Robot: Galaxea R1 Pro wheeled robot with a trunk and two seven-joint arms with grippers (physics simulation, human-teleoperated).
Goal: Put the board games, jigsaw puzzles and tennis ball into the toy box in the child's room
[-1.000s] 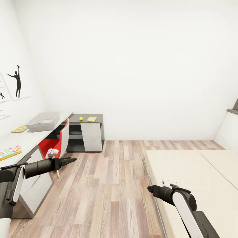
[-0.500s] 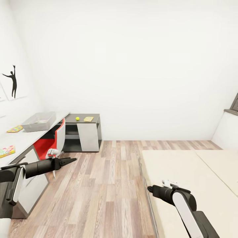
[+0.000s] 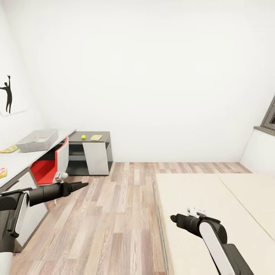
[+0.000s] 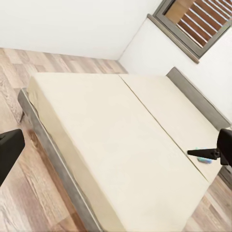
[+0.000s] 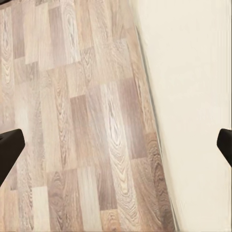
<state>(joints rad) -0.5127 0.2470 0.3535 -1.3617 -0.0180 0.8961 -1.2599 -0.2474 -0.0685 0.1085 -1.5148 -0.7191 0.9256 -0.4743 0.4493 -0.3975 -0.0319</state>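
The see-through toy box [image 3: 38, 139] stands on the light grey table [image 3: 23, 158] at the left. A jigsaw puzzle [image 3: 8, 149] lies beside it, and a sliver of a board game [image 3: 2, 172] shows at the picture's edge. On the table's lower dark section sit the tennis ball [image 3: 83, 136] and a second jigsaw puzzle [image 3: 96, 137]. The cream bed [image 3: 214, 198] is at the right. A small blue-green thing [image 4: 207, 155] lies on it near the headboard. My left gripper [image 3: 81, 186] [image 4: 116, 150] is open over the floor. My right gripper [image 3: 173, 218] [image 5: 116, 147] is open at the bed's edge.
A red and white chair [image 3: 49, 166] is tucked under the table. Wood-plank floor [image 3: 114, 214] runs between table and bed. A grey-framed window [image 3: 269, 118] is at the far right, and a black silhouette picture [image 3: 7, 95] hangs on the left wall.
The whole view has swung to the right: table and toy box slid left, and more of the bed and the window came in. Both arms hold the same pose.
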